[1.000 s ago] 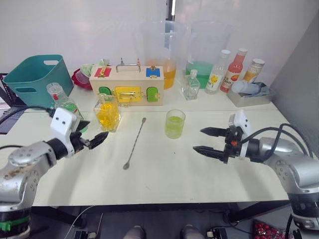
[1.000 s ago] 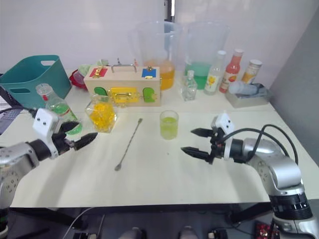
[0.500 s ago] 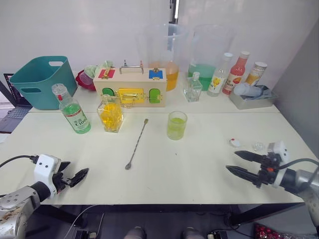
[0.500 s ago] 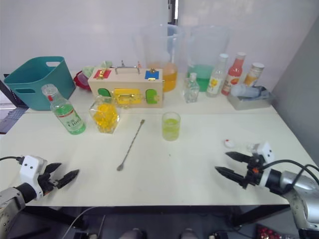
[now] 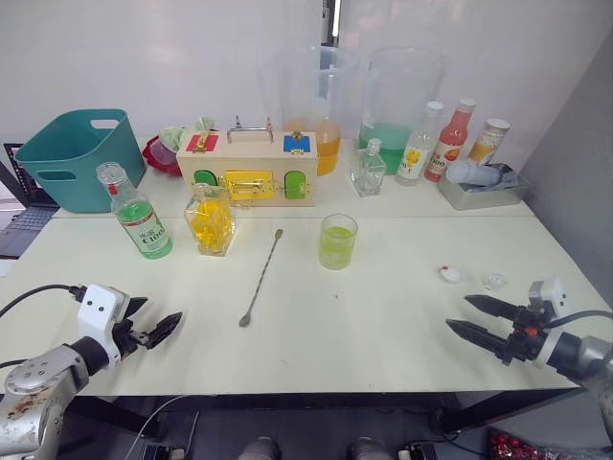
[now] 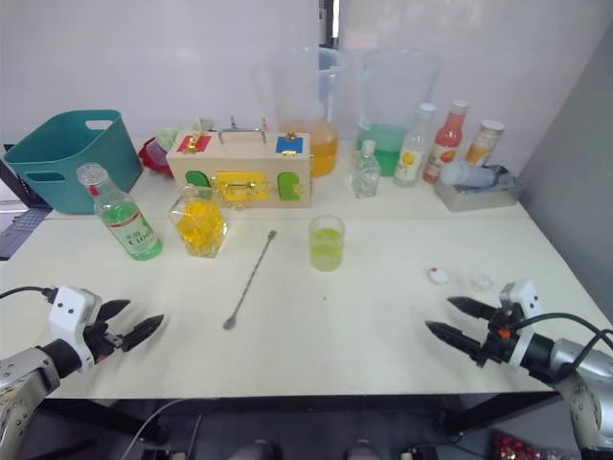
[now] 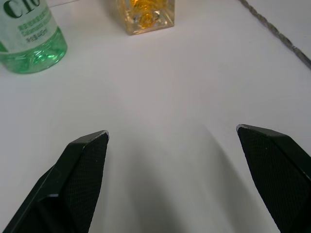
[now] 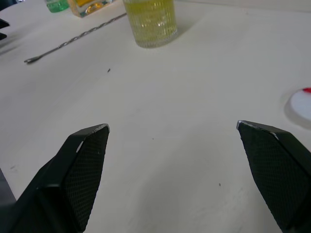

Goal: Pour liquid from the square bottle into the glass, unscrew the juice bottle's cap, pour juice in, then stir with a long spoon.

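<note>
Open worktop [image 5: 364, 326] in front of glass [image 5: 337, 240]; left of it, long spoon [image 5: 260, 278]; right, two small caps [image 5: 450, 274].

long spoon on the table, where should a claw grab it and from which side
Grip the long spoon on its thin twisted shaft, near the middle, coming straight down from above with the fingers across the shaft. It lies flat on the table, bowl toward the robot, so a side approach probably finds nothing to pinch.

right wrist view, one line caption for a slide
Open right gripper over the table, facing the glass of yellow-green liquid and long spoon.
</note>
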Motion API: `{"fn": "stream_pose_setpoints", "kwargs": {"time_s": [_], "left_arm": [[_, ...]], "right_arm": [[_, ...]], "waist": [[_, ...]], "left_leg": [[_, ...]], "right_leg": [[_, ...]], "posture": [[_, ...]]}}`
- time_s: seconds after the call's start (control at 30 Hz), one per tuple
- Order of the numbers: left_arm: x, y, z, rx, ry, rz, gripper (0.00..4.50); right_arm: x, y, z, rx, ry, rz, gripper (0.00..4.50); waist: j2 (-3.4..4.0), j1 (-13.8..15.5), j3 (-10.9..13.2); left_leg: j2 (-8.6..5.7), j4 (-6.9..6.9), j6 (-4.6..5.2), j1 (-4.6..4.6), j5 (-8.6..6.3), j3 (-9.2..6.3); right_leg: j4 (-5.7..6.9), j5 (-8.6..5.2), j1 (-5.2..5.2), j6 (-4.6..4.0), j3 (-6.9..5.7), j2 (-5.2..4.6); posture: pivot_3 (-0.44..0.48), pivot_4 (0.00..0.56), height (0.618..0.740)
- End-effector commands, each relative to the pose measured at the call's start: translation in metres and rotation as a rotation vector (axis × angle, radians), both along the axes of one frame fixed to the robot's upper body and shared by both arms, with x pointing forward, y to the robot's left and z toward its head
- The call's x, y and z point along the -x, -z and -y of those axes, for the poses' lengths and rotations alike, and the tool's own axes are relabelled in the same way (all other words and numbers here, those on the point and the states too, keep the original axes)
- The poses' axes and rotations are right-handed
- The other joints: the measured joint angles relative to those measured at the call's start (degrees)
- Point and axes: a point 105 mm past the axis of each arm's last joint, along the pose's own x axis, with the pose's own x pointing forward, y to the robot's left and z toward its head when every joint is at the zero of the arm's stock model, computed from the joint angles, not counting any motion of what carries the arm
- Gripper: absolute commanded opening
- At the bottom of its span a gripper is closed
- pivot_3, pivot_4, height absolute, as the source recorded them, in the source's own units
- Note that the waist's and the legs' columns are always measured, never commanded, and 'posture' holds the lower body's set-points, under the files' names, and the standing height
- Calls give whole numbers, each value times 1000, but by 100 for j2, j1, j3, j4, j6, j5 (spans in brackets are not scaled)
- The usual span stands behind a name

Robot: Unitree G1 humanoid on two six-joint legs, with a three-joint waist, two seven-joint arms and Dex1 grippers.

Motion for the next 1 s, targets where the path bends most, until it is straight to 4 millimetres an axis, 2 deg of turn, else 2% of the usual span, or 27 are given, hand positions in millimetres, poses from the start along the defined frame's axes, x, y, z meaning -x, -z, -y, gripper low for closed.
{"fn": "stream_pose_setpoints", "kwargs": {"time_s": [0.03,0.13,0.23,0.3,0.4,0.63,0.8,0.9,0.93,1.0], "left_arm": [[-6,-17,22,10,24,48,4463],[-10,-14,52,10,39,40,4463],[-10,-11,71,17,50,26,4463],[-10,-10,81,26,50,20,4463],[-15,-11,101,43,39,19,4463],[-28,-1,127,111,-40,-53,4463],[-46,22,140,150,-99,-124,4463],[-57,30,148,97,-101,-117,4463],[-58,34,150,89,-97,-130,3928],[-58,41,155,76,-83,-147,3403]], "right_arm": [[-2,-26,-15,6,-78,38,4500],[0,-43,-48,10,-236,26,4500],[5,-52,-70,20,-342,16,4500],[6,-60,-80,10,-378,26,4500],[10,-63,-89,42,-429,29,4500],[12,-62,-94,73,-445,24,4500],[12,-61,-96,90,-439,29,4500],[10,-62,-95,127,-416,57,4500],[9,-62,-94,136,-407,61,4500],[9,-62,-94,136,-403,56,4500]], "waist": [[0,-1,0],[0,-10,0],[-1,-1,-1],[-1,8,-1],[-1,41,-1],[-2,128,-1],[-3,135,-2],[-2,149,-4],[-1,153,-6],[3,156,-9]], "left_leg": [[0,0,0,0,0,-1],[0,0,0,-1,0,0],[2,0,-1,-5,-1,-2],[0,0,-1,-8,-3,-3],[-1,1,-1,-11,-3,-3],[-11,8,-1,-16,-3,-1],[-15,8,-1,-15,-3,1],[-17,11,-2,-11,-3,0],[-19,11,-2,-10,-3,1],[-21,11,-2,-8,-3,0]], "right_leg": [[-1,0,0,0,-1,0],[0,0,0,0,-1,1],[-3,0,-1,1,-3,6],[-3,0,-3,1,-3,6],[-5,0,-4,1,-3,5],[-12,5,-2,10,-3,3],[-12,6,-2,9,-3,7],[-12,6,4,9,-3,6],[-13,6,7,9,-3,6],[-15,6,10,10,-3,4]], "posture": [[0,150,740],[0,150,740],[0,150,740],[0,150,740],[0,150,740],[0,150,740],[0,150,740],[0,150,740],[0,150,740],[0,150,740]]}}
